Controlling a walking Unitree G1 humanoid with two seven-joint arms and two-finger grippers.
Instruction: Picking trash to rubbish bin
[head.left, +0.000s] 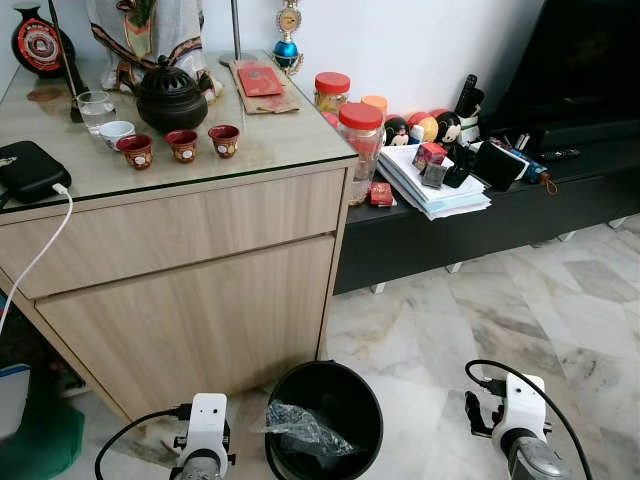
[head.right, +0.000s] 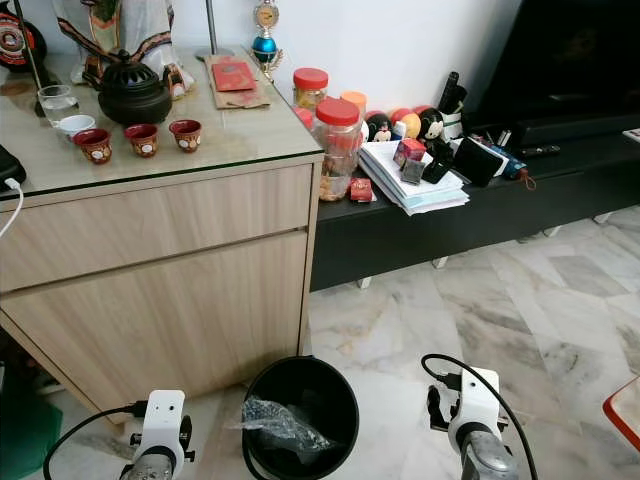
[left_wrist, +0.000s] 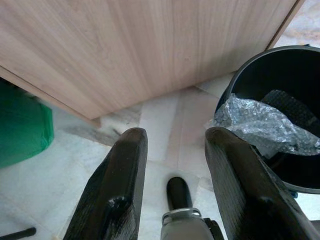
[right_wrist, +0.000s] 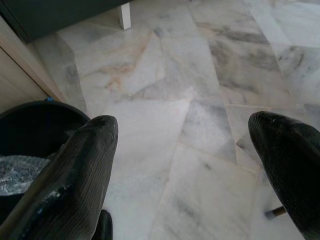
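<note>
Black bin (head.left: 324, 420) stands on the marble floor (head.left: 520, 310) beside the wooden cabinet (head.left: 190, 290), crumpled plastic (left_wrist: 265, 125) on its rim. Left gripper (left_wrist: 172, 165) and right gripper (right_wrist: 185, 150) hover nearby, jaws spread, empty.

Each arm ends in a white, box-shaped wrist housing, the left arm (head.left: 205, 440) and the right arm (head.left: 518, 415) alike, with a grey metal cylinder below it. A black cable loops out from each housing. The left fingers (left_wrist: 114, 192) and right fingers (right_wrist: 75, 175) are long, black, rounded and finely ribbed.
</note>
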